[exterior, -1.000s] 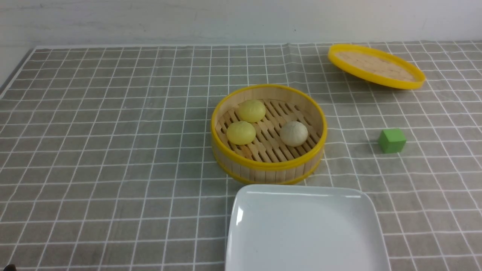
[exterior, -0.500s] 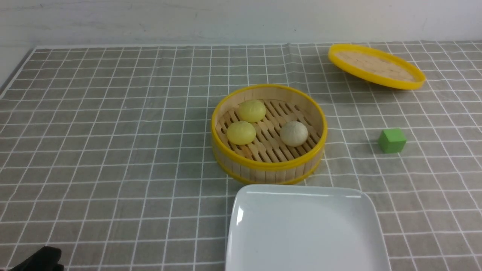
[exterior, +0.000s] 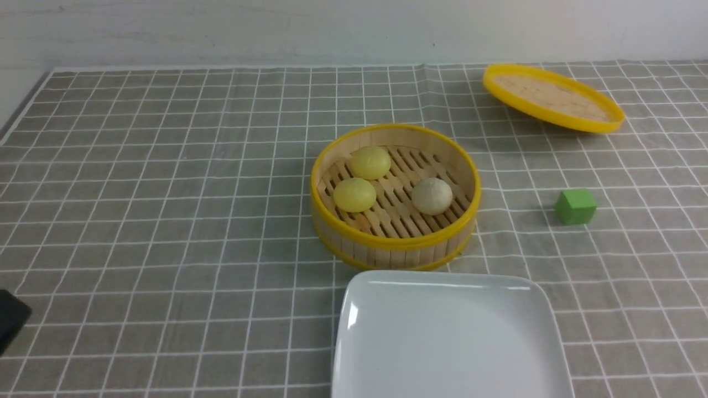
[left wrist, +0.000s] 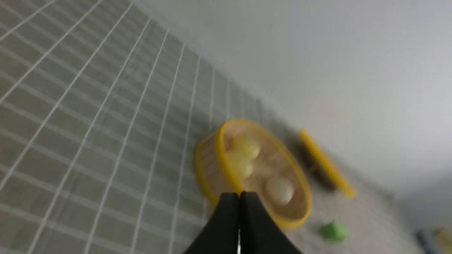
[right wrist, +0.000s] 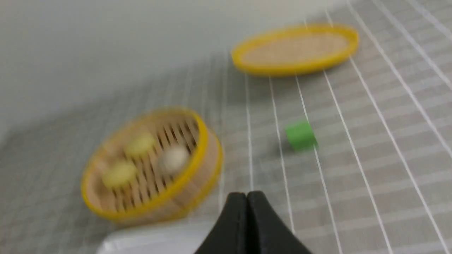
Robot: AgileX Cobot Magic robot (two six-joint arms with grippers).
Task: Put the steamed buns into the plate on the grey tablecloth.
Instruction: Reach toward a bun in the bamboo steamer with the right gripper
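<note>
Three steamed buns point(exterior: 354, 194) lie in the open steamer basket point(exterior: 387, 241) at the middle of the grey tablecloth point(exterior: 166, 193). None has reached the plate point(exterior: 442, 342), which sits bare just on the near side of the basket.

Change over the last second: only the robot moves. A dark part of the left arm point(exterior: 8, 320), seen at the near-left corner half a second ago, now sits a little farther along the left edge. Buns, basket, lid point(exterior: 553, 97), green cube point(exterior: 576, 206) and plate keep their places.

Reading: the task stands at its very start, the approach only beginning and all three buns left to carry.

Left gripper point(left wrist: 240, 193): fingers pressed flat together, grasping nothing, aimed toward the basket from well away. Right gripper point(right wrist: 246, 194): likewise clenched and empty (both wrist views are blurred, so finer detail is lost). The jaws will, I judge, have to part before any bun can be taken.

Count:
- buns, three (two pale yellow on the left, one off-white on the right)
- basket, one
- lid, one, lying far right
- green cube, one, right of the basket
- plate, one
- grippers, two
</note>
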